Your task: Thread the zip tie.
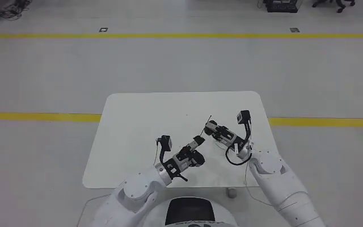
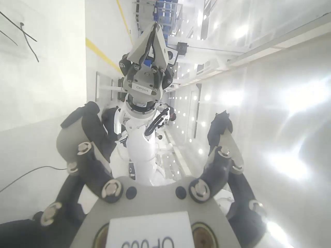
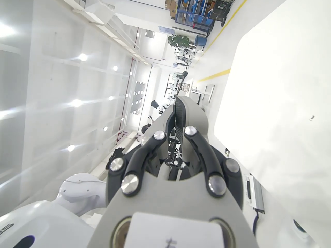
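Note:
My right gripper (image 1: 209, 129) hovers over the middle of the white table (image 1: 142, 125), shut on a thin black zip tie (image 3: 184, 78). The tie's small head sticks out past the closed fingertips (image 3: 181, 104). In the left wrist view the same right gripper (image 2: 154, 26) points away, with the black strap (image 2: 149, 46) pinched between its grey pads. My left gripper (image 1: 198, 148) sits just below and left of it, open, its two dark fingers (image 2: 82, 130) spread wide with nothing between them.
Loose black zip ties (image 2: 23, 32) lie on the table beyond the grippers. A small dark speck (image 3: 312, 117) marks the tabletop. Wide bare table (image 1: 130, 159) spreads to the left and towards the far edge.

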`<act>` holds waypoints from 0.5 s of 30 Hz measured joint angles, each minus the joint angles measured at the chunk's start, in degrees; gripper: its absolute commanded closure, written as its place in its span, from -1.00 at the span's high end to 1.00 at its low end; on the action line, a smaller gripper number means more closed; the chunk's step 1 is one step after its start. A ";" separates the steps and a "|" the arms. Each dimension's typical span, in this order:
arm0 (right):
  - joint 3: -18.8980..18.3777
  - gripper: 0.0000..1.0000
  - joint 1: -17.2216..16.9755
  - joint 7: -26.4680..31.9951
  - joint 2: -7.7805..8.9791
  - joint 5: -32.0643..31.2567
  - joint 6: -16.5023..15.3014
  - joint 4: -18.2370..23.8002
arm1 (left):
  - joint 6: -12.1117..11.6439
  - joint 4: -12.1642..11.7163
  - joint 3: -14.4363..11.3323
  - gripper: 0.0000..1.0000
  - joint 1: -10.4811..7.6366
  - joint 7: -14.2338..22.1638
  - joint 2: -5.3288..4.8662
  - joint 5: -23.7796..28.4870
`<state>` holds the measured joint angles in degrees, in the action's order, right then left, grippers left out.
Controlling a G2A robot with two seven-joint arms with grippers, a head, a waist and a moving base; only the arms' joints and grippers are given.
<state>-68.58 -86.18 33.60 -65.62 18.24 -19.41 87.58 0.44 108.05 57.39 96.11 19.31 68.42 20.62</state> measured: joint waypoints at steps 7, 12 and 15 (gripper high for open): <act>1.08 -1.00 -0.86 -0.79 -0.28 0.53 0.00 0.62 | -2.19 -0.66 -1.15 1.00 -0.40 -4.47 0.18 -2.53; 1.12 -1.00 -0.96 -0.22 -0.29 0.90 0.17 0.56 | -2.80 -0.76 -1.45 1.00 -0.88 -7.14 0.31 -3.80; 1.12 -1.00 -0.96 -0.24 -0.29 0.88 0.16 0.56 | -2.79 -0.76 -1.43 1.00 -0.86 -7.00 0.31 -3.76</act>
<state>-67.46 -87.14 33.36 -65.91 19.12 -19.25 88.14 -2.34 107.29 55.95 95.24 12.31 68.73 16.86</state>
